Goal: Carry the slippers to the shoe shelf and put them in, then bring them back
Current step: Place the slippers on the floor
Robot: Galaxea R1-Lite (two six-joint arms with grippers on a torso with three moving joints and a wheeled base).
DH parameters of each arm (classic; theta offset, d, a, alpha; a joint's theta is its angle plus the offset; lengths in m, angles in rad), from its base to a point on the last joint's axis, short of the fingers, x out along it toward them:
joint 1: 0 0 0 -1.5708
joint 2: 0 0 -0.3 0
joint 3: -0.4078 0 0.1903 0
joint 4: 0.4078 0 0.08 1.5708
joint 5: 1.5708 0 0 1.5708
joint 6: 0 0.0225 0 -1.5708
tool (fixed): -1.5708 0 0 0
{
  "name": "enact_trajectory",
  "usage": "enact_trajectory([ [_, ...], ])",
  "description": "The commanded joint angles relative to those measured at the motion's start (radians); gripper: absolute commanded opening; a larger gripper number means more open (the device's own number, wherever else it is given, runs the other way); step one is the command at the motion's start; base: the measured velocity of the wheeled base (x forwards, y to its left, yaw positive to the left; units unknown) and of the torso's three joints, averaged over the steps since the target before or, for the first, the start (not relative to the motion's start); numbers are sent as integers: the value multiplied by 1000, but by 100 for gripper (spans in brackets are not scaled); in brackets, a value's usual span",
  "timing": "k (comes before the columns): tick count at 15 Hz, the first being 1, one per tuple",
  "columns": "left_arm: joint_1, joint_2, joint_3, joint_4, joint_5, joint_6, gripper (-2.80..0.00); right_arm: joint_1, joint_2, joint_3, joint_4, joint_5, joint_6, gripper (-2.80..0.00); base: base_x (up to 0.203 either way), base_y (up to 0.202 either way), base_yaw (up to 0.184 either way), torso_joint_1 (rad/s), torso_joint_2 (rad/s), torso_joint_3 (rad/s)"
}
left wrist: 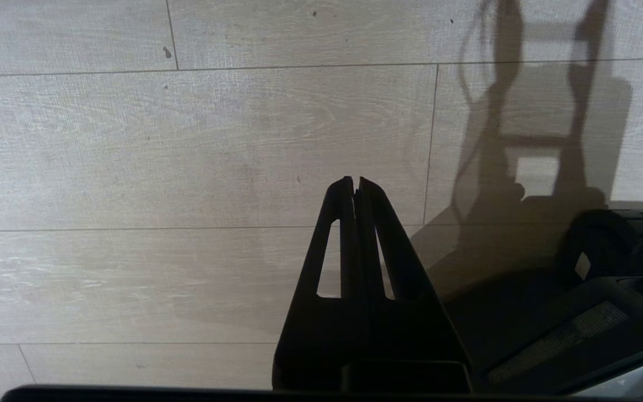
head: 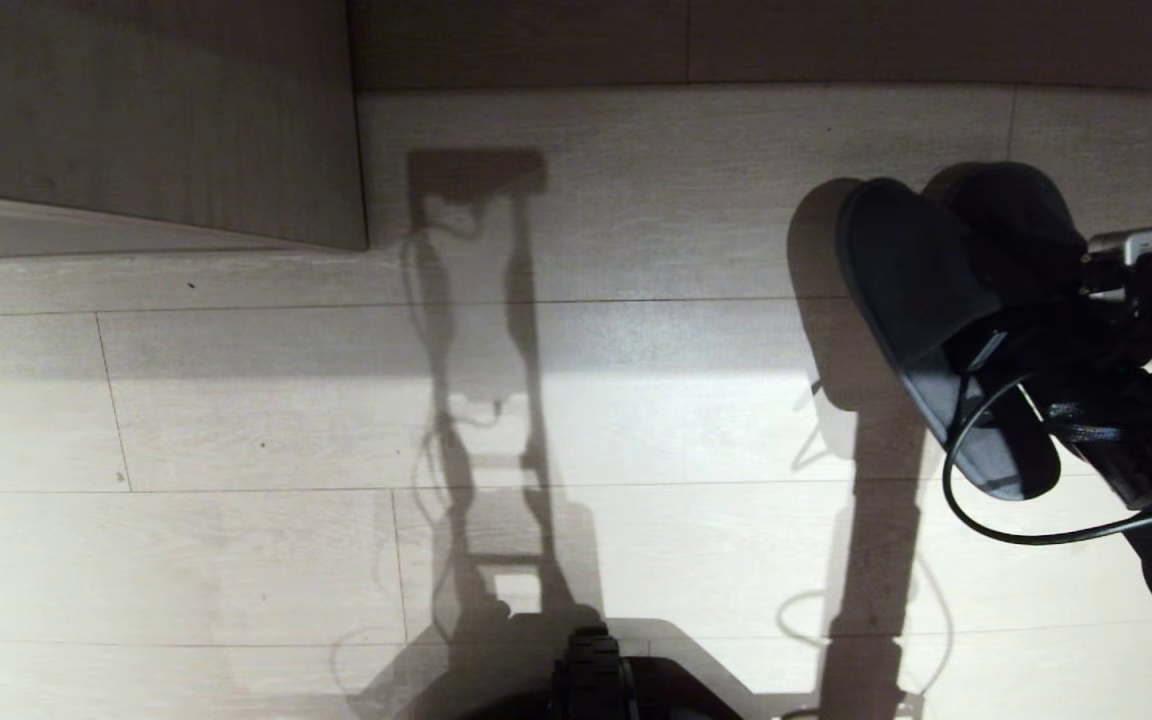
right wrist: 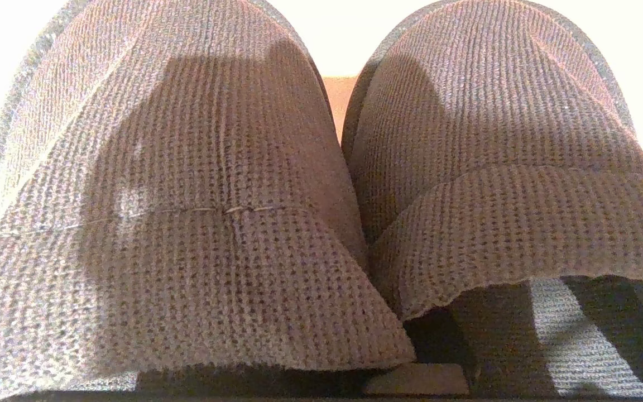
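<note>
The slippers (head: 921, 300) hang off the floor at the right side of the head view, held by the right end effector (head: 1011, 345), which is closed on them. They are carried together as a pair, dark soles turned toward the left of the view, tilted so that one end points up toward the far wall and the other down toward the robot. Their shadow falls on the floor (head: 636, 430) just to their left. In the right wrist view the two slippers (right wrist: 321, 223) fill the picture side by side, touching along their inner edges, their waffle-knit straps nearest the camera and a strip of paler insole showing under one strap. A black cable (head: 976, 500) loops below the right arm.

The left end effector (left wrist: 355, 187) is closed on nothing, its fingers pressed together, pointing down over bare floor planks beside the robot's base (left wrist: 606, 290).

A taupe panel (head: 146, 110) of furniture stands at the far left of the head view, well apart from the slippers; whether it belongs to the shelf I cannot tell.
</note>
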Motion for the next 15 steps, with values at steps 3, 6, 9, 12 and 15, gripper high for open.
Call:
enact_trajectory([
  [3, 0, 0, 0, 0, 0, 0, -280, -38, 124, -45, -13, 2, 3, -280, 0, 0, 0, 0, 0, 0],
  [6, 0, 0, 0, 1, 0, 0, -280, -40, 136, -58, -13, -4, 1, -280, 0, 0, 0, 0, 0, 0],
  [9, 0, 0, 0, 2, 0, 0, -280, -41, 153, -61, -13, -18, 5, 0, 0, 0, 0, 0, 0, 0],
  [12, 0, 0, 0, 0, 0, 0, -280, -43, 169, -48, -13, -18, 6, 0, 0, 0, 0, 0, 0, 0],
  [15, 0, 0, 0, 2, 0, 0, -280, -43, 252, -12, -13, -17, 5, 0, 0, 0, 0, 0, 0, 0],
])
